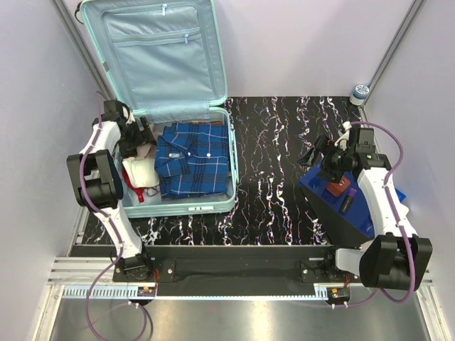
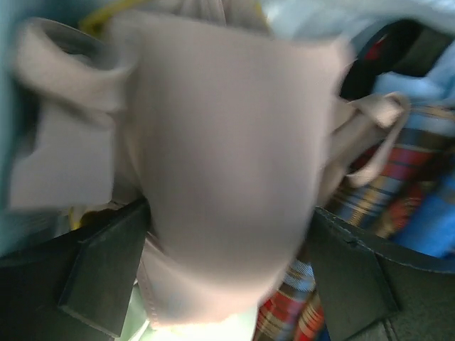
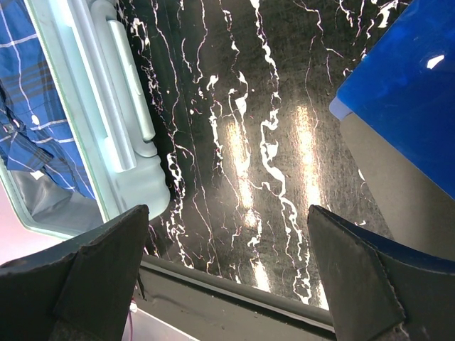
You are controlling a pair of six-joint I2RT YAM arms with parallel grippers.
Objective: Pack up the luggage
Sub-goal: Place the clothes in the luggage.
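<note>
The mint-green luggage [image 1: 186, 207] lies open at the rear left of the table [image 1: 284, 135], lid upright. A flat blue box [image 1: 328, 212] sits well to its right. Inside the luggage is a blue plaid shirt [image 1: 192, 160]. Left of the shirt, beige cloth [image 2: 227, 142] bunches between the left gripper's [image 1: 136, 141] wide-spread fingers. The right gripper [image 3: 227, 220] gapes wide, holding nothing, between luggage and box.

There is one luggage [image 1: 213, 204]. In it are one blue checked shirt [image 1: 193, 160], one white cloth with red trim [image 1: 140, 177] and one tan cloth [image 2: 227, 156]. The tabletop [image 1: 277, 177] has one blue box [image 1: 334, 213] and one small roll [image 1: 360, 93] at 1 o'clock.
</note>
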